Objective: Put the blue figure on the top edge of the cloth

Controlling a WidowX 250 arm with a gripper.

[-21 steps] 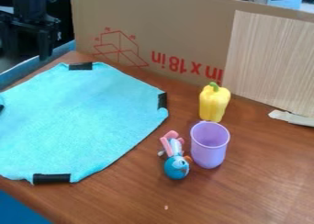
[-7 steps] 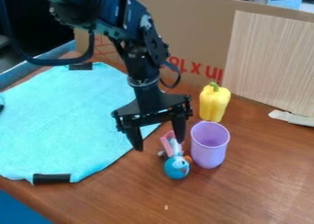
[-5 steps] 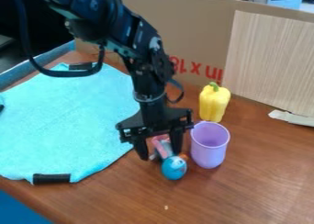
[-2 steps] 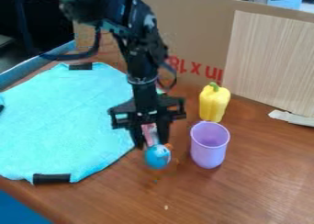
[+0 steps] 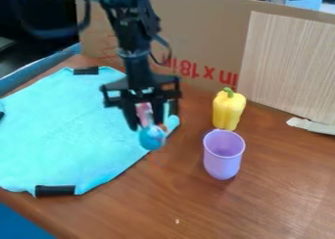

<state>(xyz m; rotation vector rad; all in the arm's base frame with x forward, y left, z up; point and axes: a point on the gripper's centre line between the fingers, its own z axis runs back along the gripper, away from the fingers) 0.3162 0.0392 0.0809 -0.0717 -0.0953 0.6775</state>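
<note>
The black gripper (image 5: 145, 126) hangs over the right side of the turquoise cloth (image 5: 72, 130), shut on the blue figure (image 5: 152, 138). The figure's round blue head points down toward the camera, and its pink part shows between the two fingers. It is held up off the table near the cloth's right edge. Black tape pieces mark the cloth's edges, one of them at its top edge (image 5: 85, 70).
A purple cup (image 5: 224, 157) stands on the wooden table right of the gripper, with a yellow pepper (image 5: 228, 109) behind it. A cardboard wall (image 5: 190, 32) runs along the back. Something white (image 5: 311, 126) lies at the right.
The gripper came in from the upper left, went down at the figure beside the cup and closed on it. Both have since moved up and left toward the cloth.
</note>
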